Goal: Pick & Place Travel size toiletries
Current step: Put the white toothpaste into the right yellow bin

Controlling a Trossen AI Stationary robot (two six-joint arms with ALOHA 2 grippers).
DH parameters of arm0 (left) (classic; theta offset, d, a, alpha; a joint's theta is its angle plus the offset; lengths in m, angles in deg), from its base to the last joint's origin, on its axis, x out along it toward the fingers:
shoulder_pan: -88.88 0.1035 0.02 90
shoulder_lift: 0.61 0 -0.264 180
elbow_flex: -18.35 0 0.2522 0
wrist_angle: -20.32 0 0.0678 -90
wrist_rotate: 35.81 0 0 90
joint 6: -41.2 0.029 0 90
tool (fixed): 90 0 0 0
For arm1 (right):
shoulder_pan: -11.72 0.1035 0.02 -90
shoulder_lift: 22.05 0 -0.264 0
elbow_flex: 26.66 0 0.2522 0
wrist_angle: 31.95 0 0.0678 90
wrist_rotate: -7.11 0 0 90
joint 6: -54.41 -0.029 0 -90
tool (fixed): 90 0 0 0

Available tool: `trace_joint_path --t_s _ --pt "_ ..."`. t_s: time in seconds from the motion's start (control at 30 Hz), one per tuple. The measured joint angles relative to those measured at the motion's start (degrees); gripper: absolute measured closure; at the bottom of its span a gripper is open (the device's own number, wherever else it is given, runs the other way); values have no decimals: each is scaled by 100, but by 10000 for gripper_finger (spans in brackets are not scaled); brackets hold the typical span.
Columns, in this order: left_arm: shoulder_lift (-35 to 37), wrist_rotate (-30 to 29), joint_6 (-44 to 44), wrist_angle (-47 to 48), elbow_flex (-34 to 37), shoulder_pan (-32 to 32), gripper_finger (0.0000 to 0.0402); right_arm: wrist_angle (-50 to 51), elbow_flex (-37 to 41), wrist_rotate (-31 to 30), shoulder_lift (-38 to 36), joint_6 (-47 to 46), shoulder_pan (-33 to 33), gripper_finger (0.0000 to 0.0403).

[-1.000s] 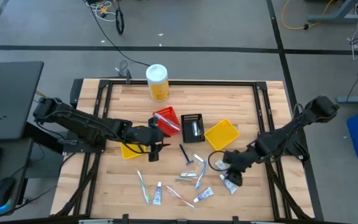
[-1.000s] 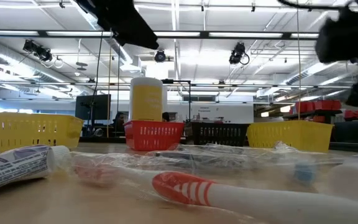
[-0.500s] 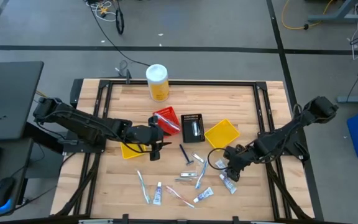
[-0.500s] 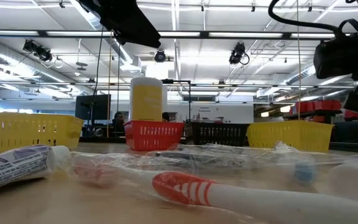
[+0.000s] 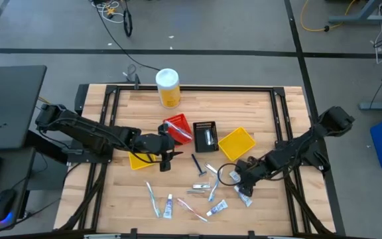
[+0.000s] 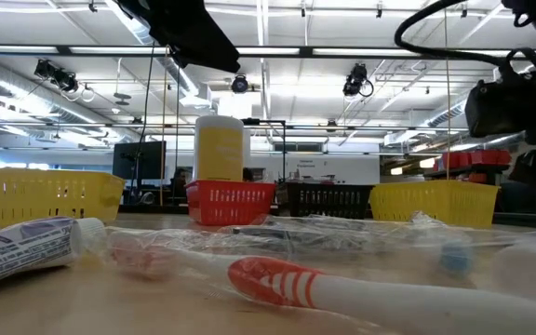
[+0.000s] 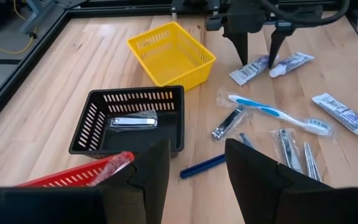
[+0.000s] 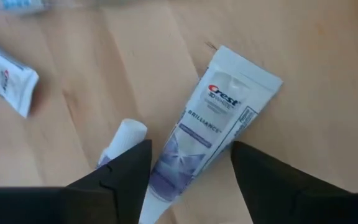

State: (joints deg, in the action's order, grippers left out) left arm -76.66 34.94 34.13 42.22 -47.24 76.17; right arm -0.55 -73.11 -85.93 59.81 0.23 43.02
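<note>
A toothpaste tube [image 8: 199, 140] lay flat on the table [image 5: 257, 119], framed between the spread, empty fingers of the right gripper [image 8: 188, 168], widened moments earlier. A grasp was judged imminent; the left gripper [image 7: 194, 165] was held part-open, empty, by the red bin [image 5: 176, 129]

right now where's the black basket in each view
High view: black basket mid-table, between the red basket and a yellow basket.
Low view: dark, far back, between the same red and yellow baskets.
Left wrist view: just beyond the fingers.
Right wrist view: not in it.
Shared landmark: that yellow basket.
</note>
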Motion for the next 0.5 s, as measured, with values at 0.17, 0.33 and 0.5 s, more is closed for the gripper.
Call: trace_joint_path --t_s 0.17,0.33,0.5 --pt "0 0 46 14 0 0 237 101 -20 -40 210 886 3 193" --pt "0 2 50 18 0 0 237 341 -11 -196 188 1070 6 227" --pt "0 4 46 22 0 0 237 224 4 -227 186 1075 -13 270"
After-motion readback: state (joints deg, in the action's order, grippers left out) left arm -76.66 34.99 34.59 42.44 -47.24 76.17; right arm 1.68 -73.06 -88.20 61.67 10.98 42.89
